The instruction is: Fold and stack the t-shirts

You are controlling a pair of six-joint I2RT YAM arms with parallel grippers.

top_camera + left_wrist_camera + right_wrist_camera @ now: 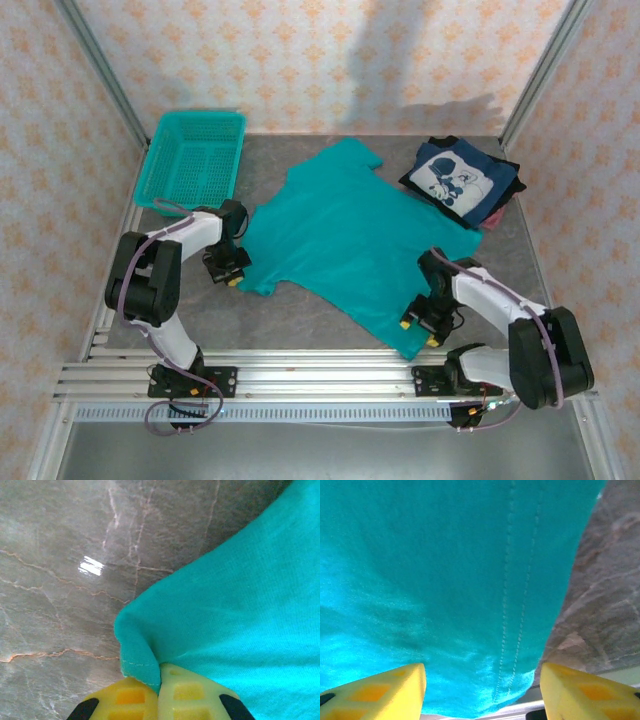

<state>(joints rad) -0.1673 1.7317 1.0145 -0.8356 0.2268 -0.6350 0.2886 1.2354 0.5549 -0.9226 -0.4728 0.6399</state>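
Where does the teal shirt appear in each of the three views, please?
Top external: the teal shirt lies spread across the middle of the table.
Left wrist: it takes up the right and lower part, with one corner pinched in the left gripper.
Right wrist: it covers the left and centre, its stitched hem between the fingers of the open right gripper.
Shared landmark: the grey veined table along the shirt's edge.

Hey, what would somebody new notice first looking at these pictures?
A big teal t-shirt lies spread across the middle of the grey table. The left gripper is pinched shut on one of its corners, while the right gripper stands open over its hem at the near edge. A folded navy t-shirt sits far right, and a teal mesh basket far left.
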